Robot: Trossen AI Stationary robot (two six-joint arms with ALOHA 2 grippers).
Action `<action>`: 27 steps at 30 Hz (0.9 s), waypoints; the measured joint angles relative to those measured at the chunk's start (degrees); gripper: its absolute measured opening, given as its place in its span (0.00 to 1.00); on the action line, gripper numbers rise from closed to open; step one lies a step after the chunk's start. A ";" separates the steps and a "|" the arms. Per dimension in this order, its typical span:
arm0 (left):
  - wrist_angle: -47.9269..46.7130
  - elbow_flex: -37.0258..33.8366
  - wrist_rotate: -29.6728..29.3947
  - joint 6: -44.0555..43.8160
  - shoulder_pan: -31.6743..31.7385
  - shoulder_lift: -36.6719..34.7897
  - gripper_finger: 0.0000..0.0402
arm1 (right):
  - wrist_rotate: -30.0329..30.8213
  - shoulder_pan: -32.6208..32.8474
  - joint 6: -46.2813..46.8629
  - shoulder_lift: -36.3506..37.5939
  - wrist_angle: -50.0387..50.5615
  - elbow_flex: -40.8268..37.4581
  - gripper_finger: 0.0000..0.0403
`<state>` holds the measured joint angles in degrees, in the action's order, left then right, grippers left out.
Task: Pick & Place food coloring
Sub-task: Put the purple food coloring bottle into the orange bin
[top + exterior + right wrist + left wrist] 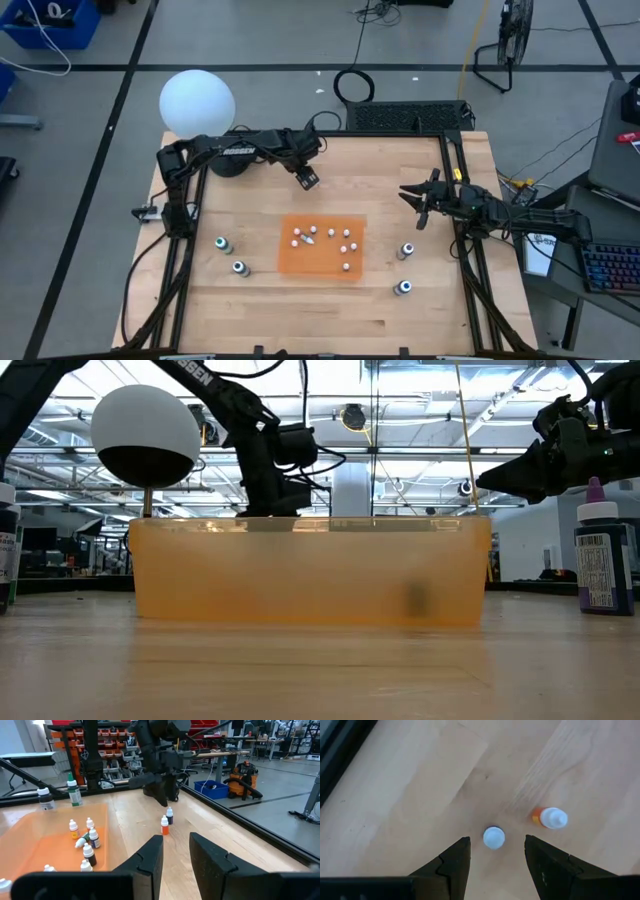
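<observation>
two tiny white-topped bottles [494,838] stand on bare wood near the worktop's [330,300] far edge, one blue-bodied and one orange-bodied [549,818], close together but apart. the left gripper [494,851] hangs right above them with its jaws partly open and empty — the blue one shows in the gap between them. most of the other tiny bottles [322,240] sit in the orange bin [300,262] in the middle, some upright, at least one tipped over. four larger bottles with teal or blue tops flank the bin — two on the left [222,245], two on the right [405,251]. the right gripper [176,851] hovers over the worktop's right side, jaws narrow with a slim gap, holding nothing.
</observation>
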<state>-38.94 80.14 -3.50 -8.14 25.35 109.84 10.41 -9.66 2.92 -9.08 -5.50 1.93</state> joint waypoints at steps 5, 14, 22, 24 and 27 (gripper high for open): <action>0.14 0.00 0.47 0.04 -0.16 1.58 0.48 | -0.02 0.01 0.01 0.01 0.00 0.00 0.21; 1.62 -0.02 0.50 0.20 -0.34 6.39 0.48 | 0.00 -0.01 0.02 0.00 0.01 0.01 0.21; 1.75 -0.02 -0.30 2.12 -0.30 5.87 0.48 | 0.00 0.01 0.02 0.02 0.02 0.04 0.21; 1.75 -0.02 -1.60 2.36 -0.31 5.33 0.48 | 0.00 -0.01 0.00 0.02 0.02 0.04 0.21; 1.64 -0.02 -2.39 2.42 -0.34 4.76 0.48 | 0.00 -0.01 0.00 0.02 0.02 0.04 0.21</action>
<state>-37.30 80.12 -5.89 -5.72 25.02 114.60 10.41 -9.67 2.92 -9.06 -5.48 1.98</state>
